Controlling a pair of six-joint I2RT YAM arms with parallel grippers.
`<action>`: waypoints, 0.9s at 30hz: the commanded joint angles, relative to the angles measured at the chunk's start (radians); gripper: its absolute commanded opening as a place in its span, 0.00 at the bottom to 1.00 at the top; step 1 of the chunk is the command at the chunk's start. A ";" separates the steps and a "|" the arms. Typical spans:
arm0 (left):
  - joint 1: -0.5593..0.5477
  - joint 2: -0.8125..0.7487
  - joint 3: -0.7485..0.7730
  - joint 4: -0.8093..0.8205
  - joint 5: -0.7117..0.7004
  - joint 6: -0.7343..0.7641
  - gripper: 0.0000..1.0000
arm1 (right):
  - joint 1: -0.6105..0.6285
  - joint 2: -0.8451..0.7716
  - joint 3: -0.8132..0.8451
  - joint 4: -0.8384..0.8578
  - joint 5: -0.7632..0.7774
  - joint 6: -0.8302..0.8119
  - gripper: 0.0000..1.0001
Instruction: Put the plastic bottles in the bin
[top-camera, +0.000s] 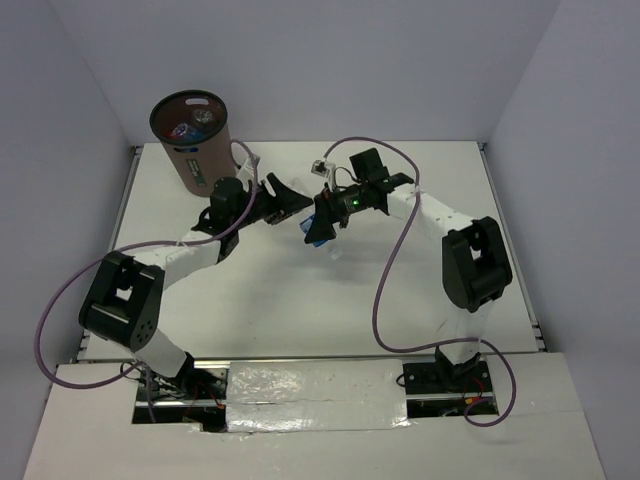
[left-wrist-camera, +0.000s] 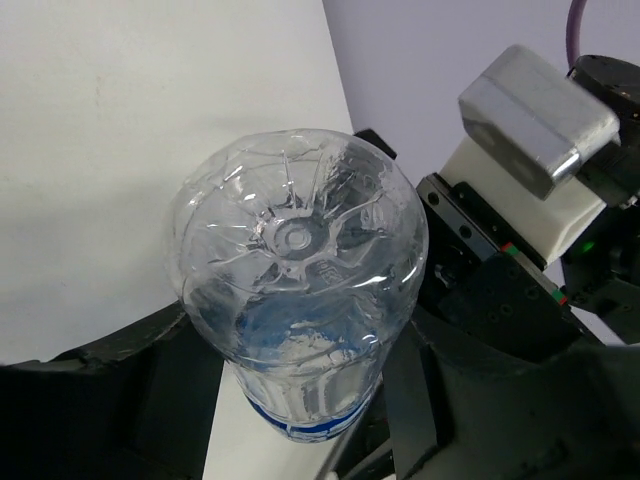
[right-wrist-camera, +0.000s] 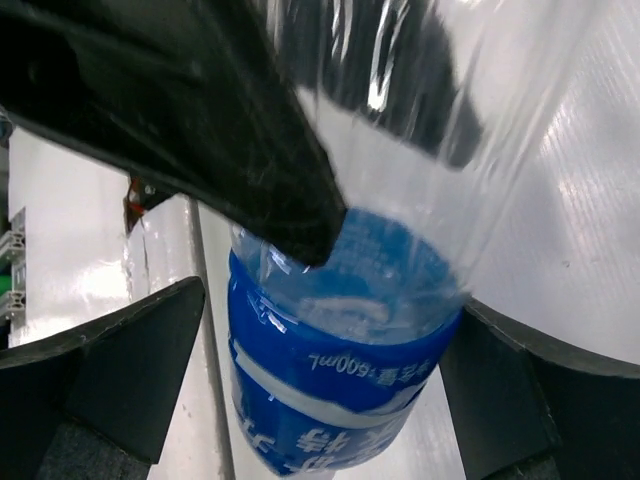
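Note:
A clear plastic bottle (top-camera: 318, 235) with a blue label hangs above the table's middle, between both grippers. My left gripper (top-camera: 298, 208) is shut on it. In the left wrist view the bottle's ribbed base (left-wrist-camera: 300, 250) faces the camera, with a black finger touching each side. My right gripper (top-camera: 327, 213) is open around the labelled part (right-wrist-camera: 340, 380). Its right finger touches the bottle and its left finger (right-wrist-camera: 130, 370) stands a little apart. The left arm's black finger (right-wrist-camera: 200, 120) lies across the bottle's upper part. The brown bin (top-camera: 198, 165) stands at the far left with other bottles (top-camera: 192, 126) inside.
The right gripper's body and white camera block (left-wrist-camera: 535, 130) sit close beside the left gripper. Purple cables (top-camera: 385, 290) loop over the white table (top-camera: 300, 310). White walls enclose the table on three sides.

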 joint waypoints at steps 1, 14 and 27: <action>0.041 -0.030 0.115 -0.098 0.030 0.155 0.40 | -0.011 -0.071 0.059 -0.048 0.016 -0.065 1.00; 0.468 -0.016 0.540 -0.314 0.022 0.259 0.33 | -0.123 -0.269 0.068 -0.096 0.138 -0.309 1.00; 0.587 0.215 0.824 -0.207 -0.329 0.224 0.29 | -0.178 -0.161 0.149 -0.320 -0.085 -0.368 1.00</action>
